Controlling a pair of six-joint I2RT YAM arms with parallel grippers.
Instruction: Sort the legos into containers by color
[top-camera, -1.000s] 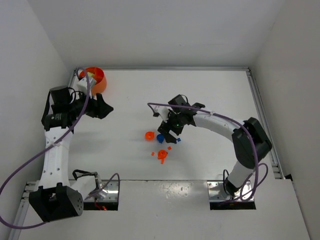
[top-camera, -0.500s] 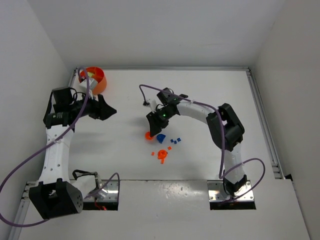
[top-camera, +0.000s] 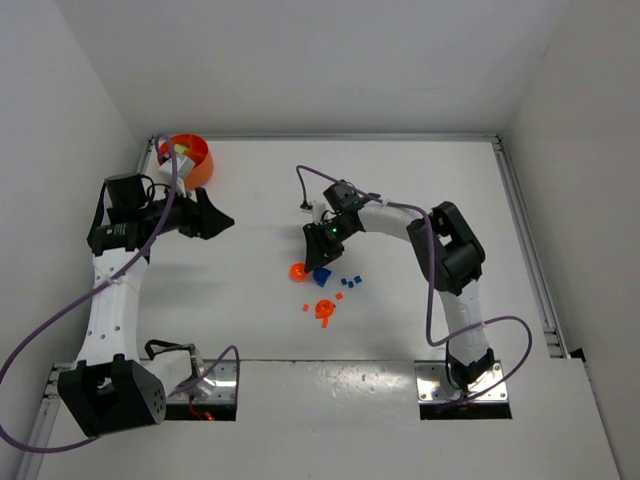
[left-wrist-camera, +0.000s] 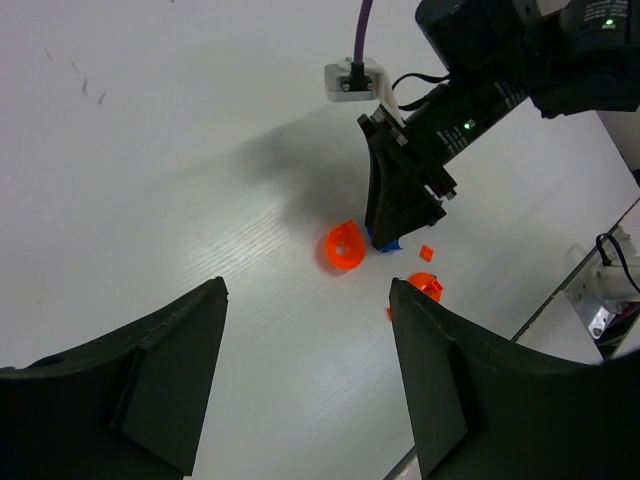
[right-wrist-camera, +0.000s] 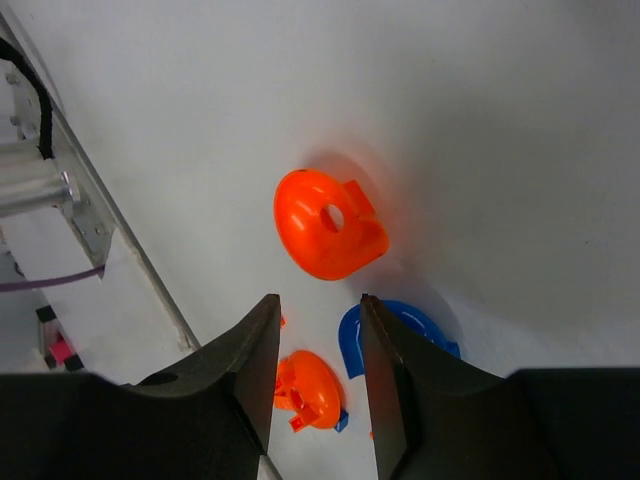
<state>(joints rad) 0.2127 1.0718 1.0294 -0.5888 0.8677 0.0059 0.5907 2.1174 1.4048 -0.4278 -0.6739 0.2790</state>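
At the middle of the table (top-camera: 430, 190), loose legos (top-camera: 323, 309) are lying scattered. The right gripper (right-wrist-camera: 318, 310) is hovering just over a blue piece (right-wrist-camera: 392, 332) and an orange dome (right-wrist-camera: 328, 236), its jaws standing narrowly apart on nothing. A clean pick is calling for straddling one piece squarely and sparing its neighbour. The left gripper (left-wrist-camera: 310, 400) is waiting wide open and empty, and the orange bowl (top-camera: 203, 160) is sitting at the far left.

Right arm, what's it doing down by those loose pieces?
The right end effector is low over the table, jaws narrow around the rim of a blue piece beside an orange round piece; nothing looks clamped yet. The left end effector hangs open and empty. The orange bowl sits at the far left corner.
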